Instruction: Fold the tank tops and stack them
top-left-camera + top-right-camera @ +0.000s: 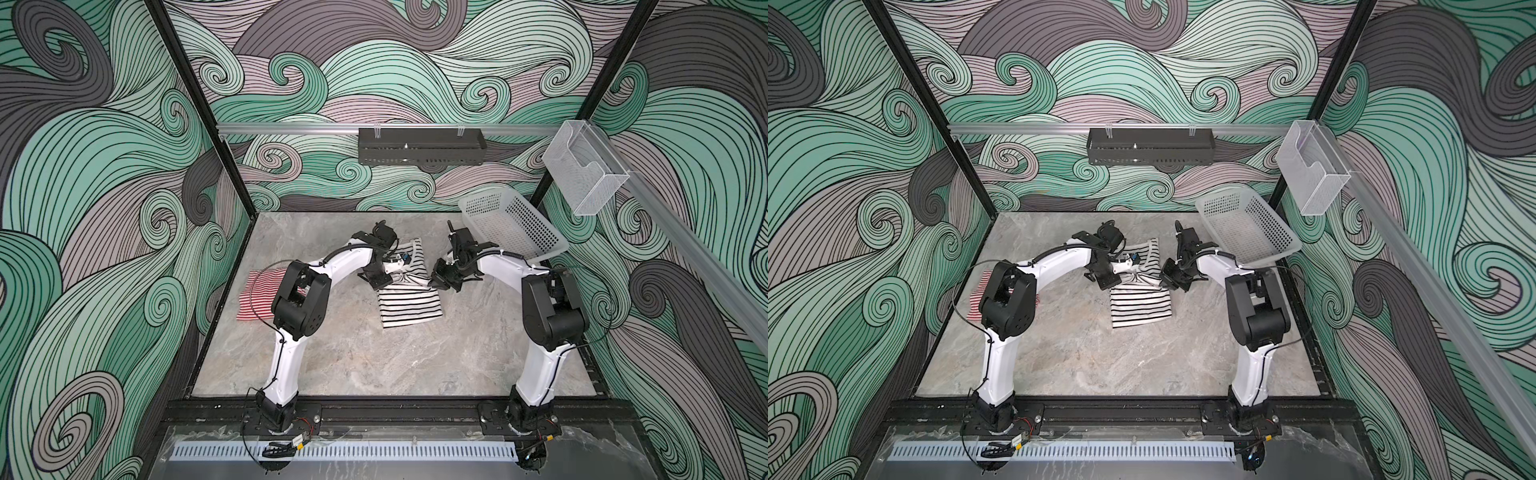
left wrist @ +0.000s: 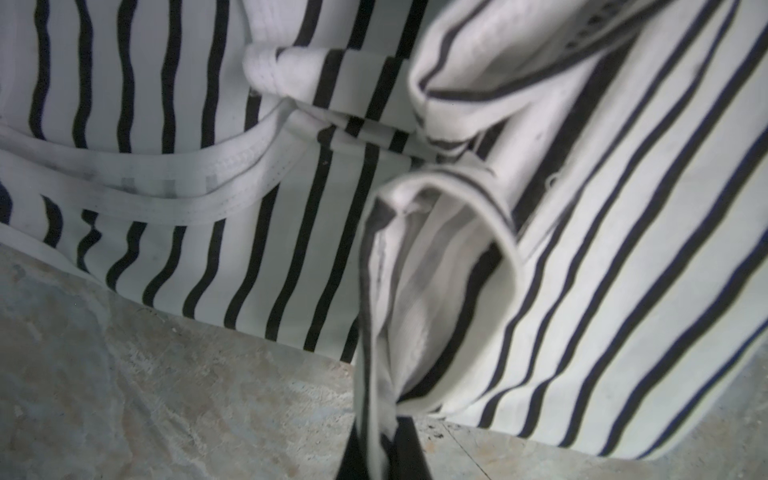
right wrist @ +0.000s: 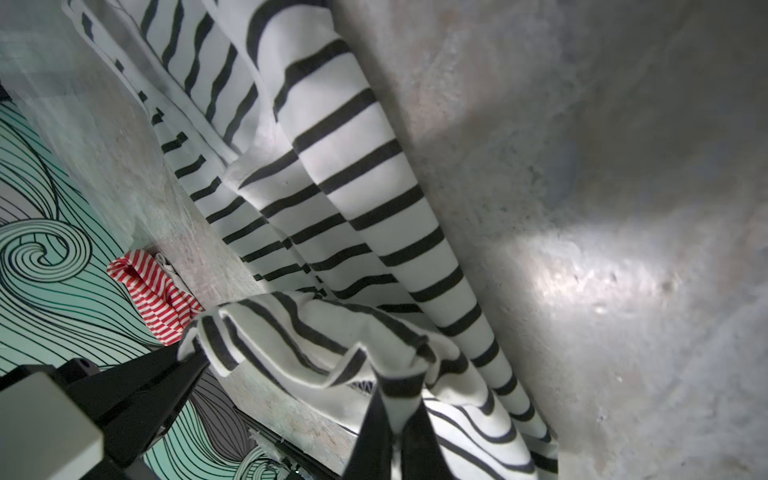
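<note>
Fingers (image 2: 409,453) on rumpled black-striped tank top (image 1: 409,305)

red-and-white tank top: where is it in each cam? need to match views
Top view: red-and-white tank top at the left edge of the table, partly behind the left arm.
Top view: same spot, mostly hidden by that arm's elbow.
Left wrist: not in it.
Right wrist: small red bundle at the table's edge.
Shared landmark: black-striped tank top, in all four views.

White arms (image 1: 286,365) — black joints (image 1: 297,297), cables (image 1: 277,357)
</note>
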